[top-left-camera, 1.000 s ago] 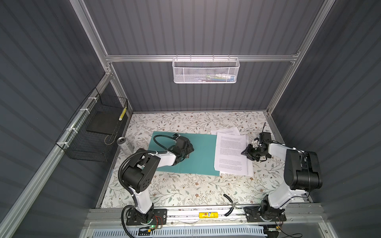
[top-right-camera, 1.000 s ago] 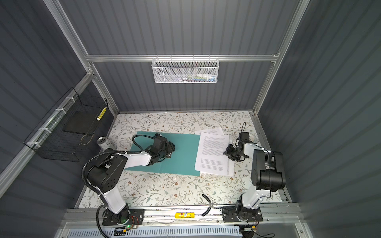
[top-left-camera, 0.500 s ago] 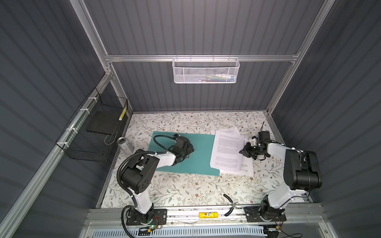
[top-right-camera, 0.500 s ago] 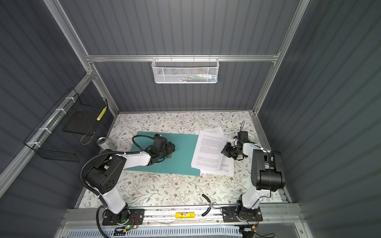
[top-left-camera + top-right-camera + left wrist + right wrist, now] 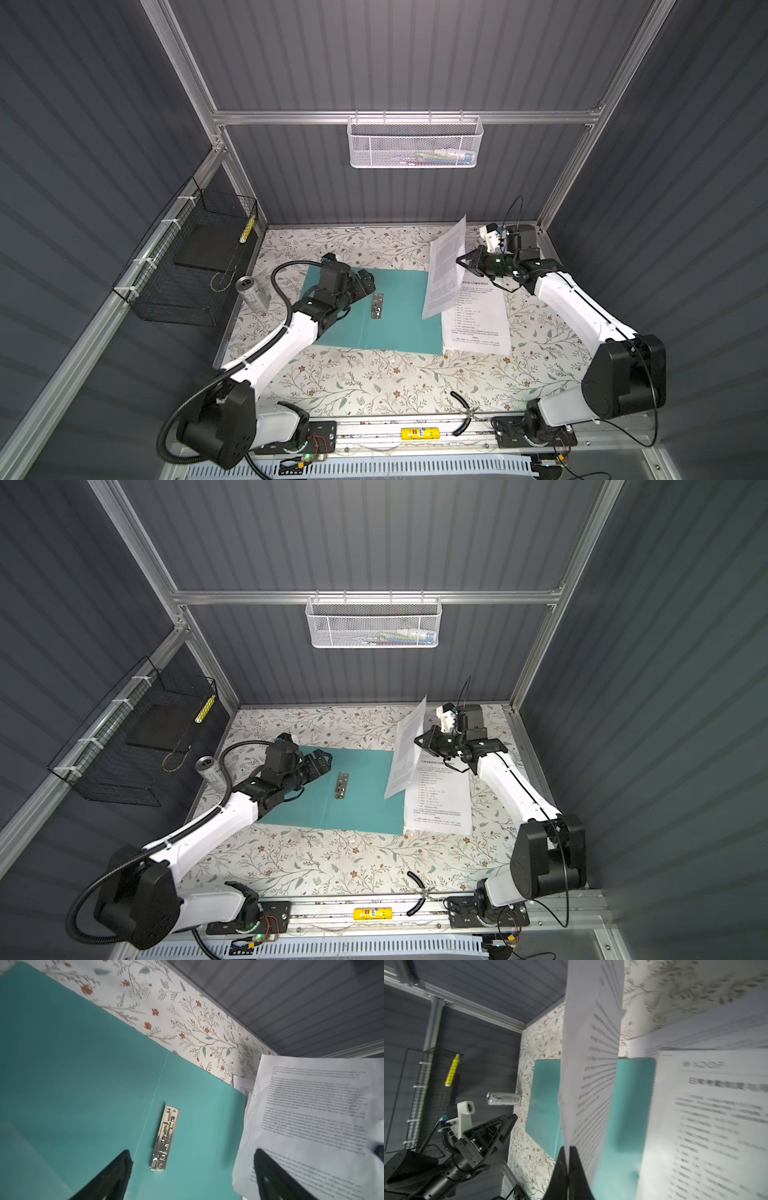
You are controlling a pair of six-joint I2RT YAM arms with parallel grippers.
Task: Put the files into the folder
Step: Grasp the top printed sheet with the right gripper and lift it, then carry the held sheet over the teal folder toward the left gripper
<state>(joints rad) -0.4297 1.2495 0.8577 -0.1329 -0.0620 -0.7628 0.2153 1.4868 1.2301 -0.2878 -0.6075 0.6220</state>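
and there it goes: the right gripper (image 5: 461,261) has peeled one sheet (image 5: 444,270) off the pile (image 5: 478,328) and swung it up, where a second ago every page lay flat, and the left gripper (image 5: 368,284) has sprung wide open. the right jaws are pressed together on the sheet's edge, plain to see in the right wrist view (image 5: 569,1148), so the page stands steeply tilted, its low corner hanging over the right leaf of the folder (image 5: 399,328). now the writing: that lifted sheet carries dense black paragraphs in small print with no big heading, too fine to read in any view. the top page of the pile has a bold heading and numbered-looking lines below, but the characters are blurred and i can't make them out. a yellow label (image 5: 419,433) on the front rail bears print too small to read. the folder is thin teal card, lying open and flat mid-table (image 5: 374,382), crease down its middle, with a silver metal clip (image 5: 165,1138) just right of that crease. the left gripper's fingers hover over the left leaf, holding nothing. the pile sits flat right against the folder's right edge. a can (image 5: 252,293) stands off to the folder's left.
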